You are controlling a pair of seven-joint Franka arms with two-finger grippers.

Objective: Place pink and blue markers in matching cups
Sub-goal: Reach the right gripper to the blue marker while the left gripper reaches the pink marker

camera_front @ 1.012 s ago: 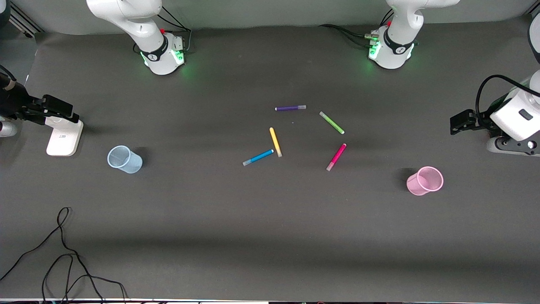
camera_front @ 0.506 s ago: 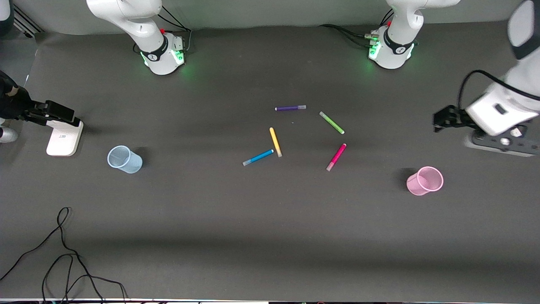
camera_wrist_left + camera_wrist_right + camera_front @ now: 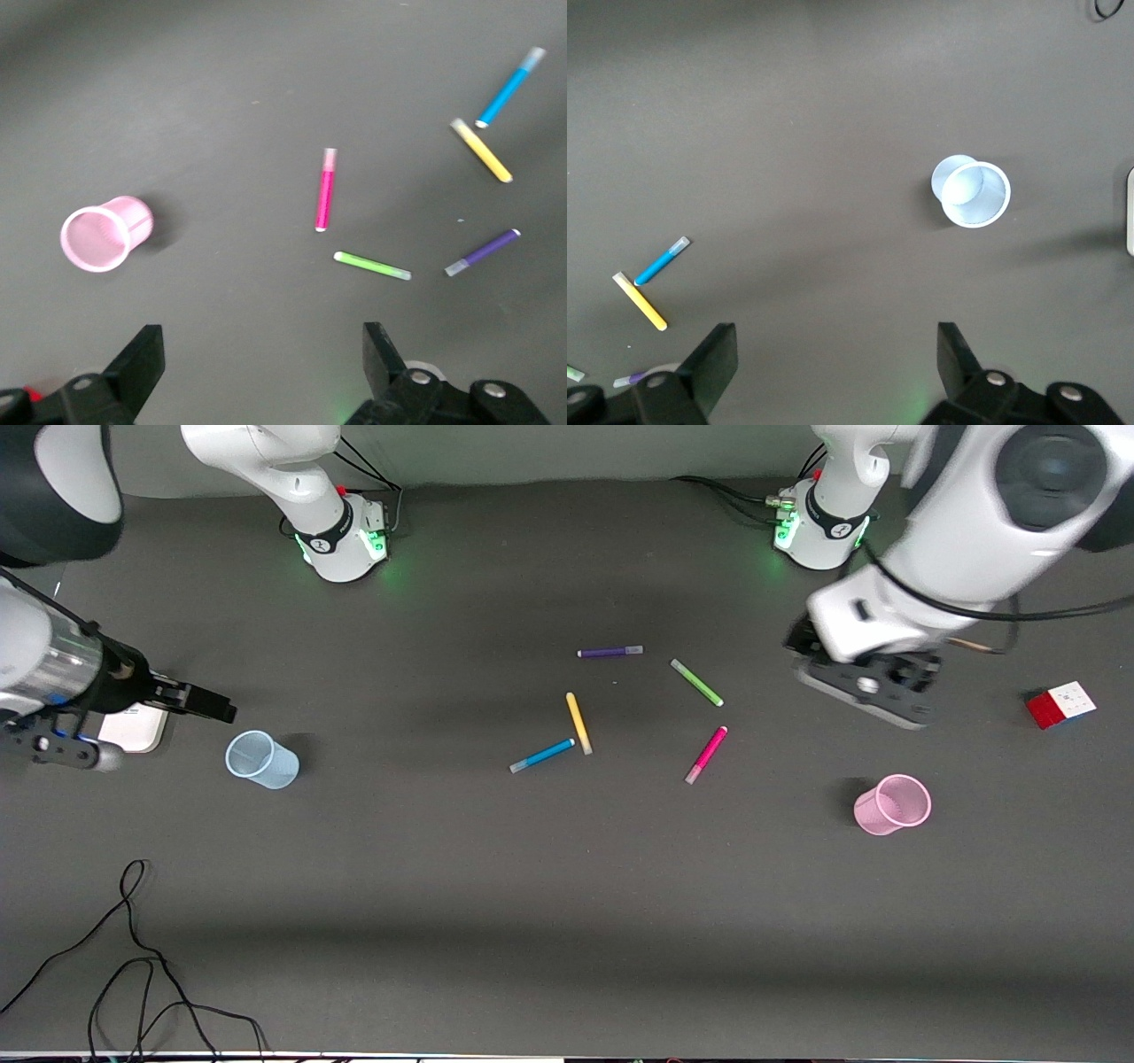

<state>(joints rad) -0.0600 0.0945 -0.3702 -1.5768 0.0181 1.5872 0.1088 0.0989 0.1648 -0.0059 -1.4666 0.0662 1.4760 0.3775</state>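
Observation:
The pink marker [image 3: 706, 755] [image 3: 325, 190] and the blue marker [image 3: 541, 755] [image 3: 660, 261] lie flat at the table's middle. The pink cup [image 3: 892, 804] [image 3: 102, 235] stands toward the left arm's end and the blue cup [image 3: 261, 759] [image 3: 973, 191] toward the right arm's end. Both cups are upright with nothing inside. My left gripper [image 3: 800, 645] [image 3: 263, 354] hangs open over bare mat between the green marker and a cube. My right gripper [image 3: 208, 704] [image 3: 837, 354] is open in the air, just beside the blue cup. Neither holds anything.
A yellow marker [image 3: 578, 723] touches the blue marker's end. A green marker [image 3: 696, 683] and a purple marker [image 3: 609, 652] lie farther from the front camera. A red-and-white cube [image 3: 1060, 704] sits at the left arm's end. The right arm partly covers a white block [image 3: 133, 731]. A black cable [image 3: 133, 957] lies near the front edge.
Both arms have swung in from the table's ends toward the middle, the left one much farther. The cube has come into sight. Markers and cups have not moved.

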